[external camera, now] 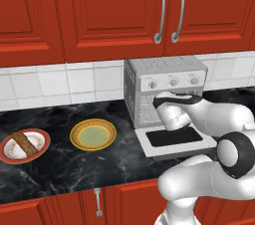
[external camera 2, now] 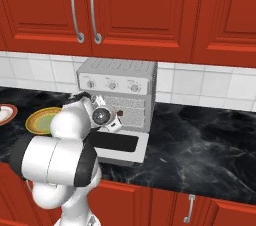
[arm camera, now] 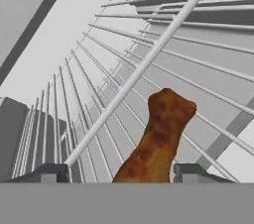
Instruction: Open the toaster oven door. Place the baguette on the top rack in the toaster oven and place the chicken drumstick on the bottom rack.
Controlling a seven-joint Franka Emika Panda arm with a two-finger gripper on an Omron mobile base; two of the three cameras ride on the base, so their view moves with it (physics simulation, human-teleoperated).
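The toaster oven (external camera: 167,89) is seen on the dark marble counter (external camera: 60,169) against the white tiled wall (external camera: 60,82), under the red cabinets (external camera: 99,10). Its door (external camera: 174,139) is folded fully down and lies flat in front of the cavity, its dark glass window facing up. The white arm is stretched forward over the door, and the hand is pushed into the opening, so the gripper (arm camera: 119,173) itself is hidden in both base views.

In the hand view the two dark fingertips (arm camera: 49,172) are seen low in the picture, one on each side of the chicken drumstick (arm camera: 158,134). The fingers are set apart with the reddish-brown piece between them, but whether it is actually clamped or lies loose cannot be told, as the contact is cut off by the picture's lower edge. The drumstick points away from the hand, over the thin silver wires of a rack (arm camera: 119,79) inside the oven; the bare grey floor and walls of the cavity are seen through the wires. Which of the racks it is cannot be told.

To the left of the oven, a yellow plate (external camera: 93,134) with a green centre stands on the counter. Further left, a red-rimmed plate (external camera: 40,145) carries the baguette (external camera: 24,143), which lies across it, well apart from the oven.
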